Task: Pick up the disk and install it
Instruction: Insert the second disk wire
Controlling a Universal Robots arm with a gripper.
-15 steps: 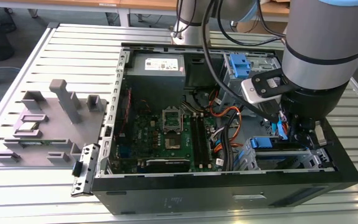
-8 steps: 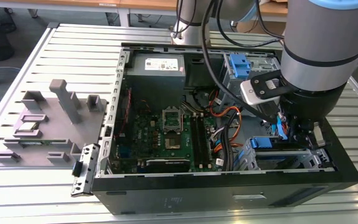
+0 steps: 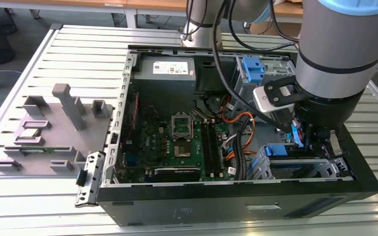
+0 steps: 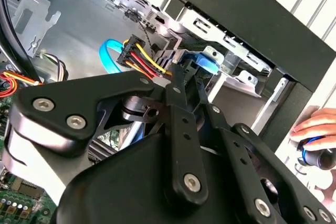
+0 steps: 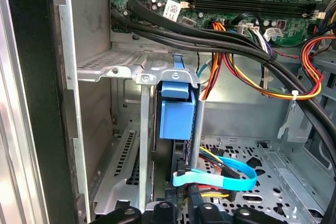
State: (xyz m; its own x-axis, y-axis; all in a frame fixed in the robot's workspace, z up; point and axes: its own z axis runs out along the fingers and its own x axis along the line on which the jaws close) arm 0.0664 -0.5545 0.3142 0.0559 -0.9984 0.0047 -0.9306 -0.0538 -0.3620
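Gripper (image 4: 184,85): black linkage close to lens in second wrist view, reaching down into the drive cage (image 3: 304,167) at the case's corner; fingers are nearly shut.
Disk (image 5: 176,116): standing on edge in a cage slot, blue rail end facing out, between metal dividers.
Cables (image 5: 220,177): light-blue ribbon and coloured power leads just beside the disk.
Case (image 3: 241,206): open, motherboard (image 3: 175,142) exposed.
Hand (image 4: 315,129): at the case's outer edge, on a dark object.
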